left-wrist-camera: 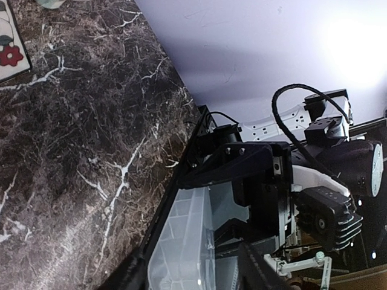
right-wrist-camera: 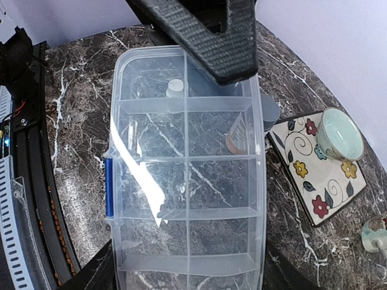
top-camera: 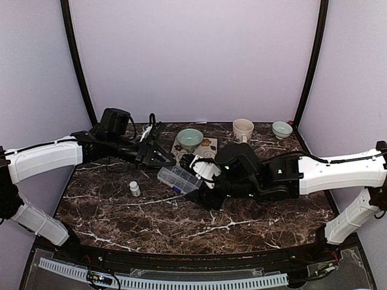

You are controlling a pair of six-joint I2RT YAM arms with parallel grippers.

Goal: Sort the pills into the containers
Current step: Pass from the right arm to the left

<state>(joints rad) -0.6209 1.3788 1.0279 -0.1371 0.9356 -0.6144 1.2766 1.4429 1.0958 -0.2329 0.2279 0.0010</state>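
Box (right-wrist-camera: 187,181) light, stiff, slippery; best hold by long sides. Right gripper (right-wrist-camera: 187,275) pinches it; left gripper (left-wrist-camera: 190,266) at far-left end, jaw state unclear.

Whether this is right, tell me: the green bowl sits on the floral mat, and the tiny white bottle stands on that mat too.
One slip. The green bowl sits on the floral mat, but the tiny white bottle stands on the marble table, off the mat, left of the clear pill box. The top external view shows it.
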